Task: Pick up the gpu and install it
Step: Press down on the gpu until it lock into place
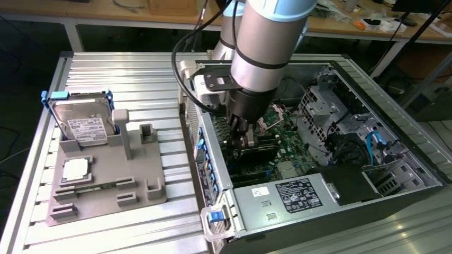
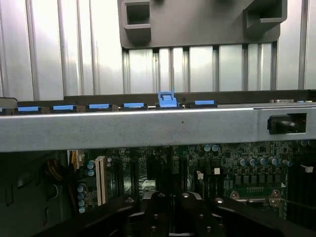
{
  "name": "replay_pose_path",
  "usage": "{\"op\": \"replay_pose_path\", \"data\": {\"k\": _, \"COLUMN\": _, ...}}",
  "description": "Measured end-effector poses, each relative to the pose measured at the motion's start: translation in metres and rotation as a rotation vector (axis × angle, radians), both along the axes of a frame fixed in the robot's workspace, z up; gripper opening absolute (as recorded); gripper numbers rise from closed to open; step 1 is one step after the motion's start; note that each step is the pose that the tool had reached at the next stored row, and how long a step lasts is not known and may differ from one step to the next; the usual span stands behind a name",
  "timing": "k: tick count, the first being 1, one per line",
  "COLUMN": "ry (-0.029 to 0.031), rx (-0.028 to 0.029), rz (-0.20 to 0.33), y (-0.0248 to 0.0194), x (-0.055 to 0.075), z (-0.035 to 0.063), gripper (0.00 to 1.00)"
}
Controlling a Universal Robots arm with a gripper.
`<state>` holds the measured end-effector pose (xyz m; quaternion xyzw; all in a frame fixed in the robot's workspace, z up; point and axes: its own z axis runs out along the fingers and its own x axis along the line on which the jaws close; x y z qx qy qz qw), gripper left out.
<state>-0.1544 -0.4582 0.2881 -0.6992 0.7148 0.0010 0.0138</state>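
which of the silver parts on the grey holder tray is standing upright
The silver hard drive with the white label, propped in the slot at the far end of the grey holder tray. The small square silver chip lies flat.

Even bright light, glare on the ribbed table, soft focus.

Labels sat on the hard drive and the power supply, but none of their print was readable.
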Motion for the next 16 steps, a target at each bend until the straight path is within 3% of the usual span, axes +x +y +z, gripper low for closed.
{"op": "replay_pose_path", "data": {"k": 7, "ry": -0.0031, "rx": -0.0002, "rz": 0.0, "y": 0.0032, "x": -0.022, "z": 0.0001, "gripper": 0.11}}
{"op": "replay_pose_path", "data": {"k": 16, "ry": -0.0036, "rx": 0.0, "rz": 0.0, "y": 0.0064, "x": -0.034, "z": 0.0, "gripper": 0.11}}
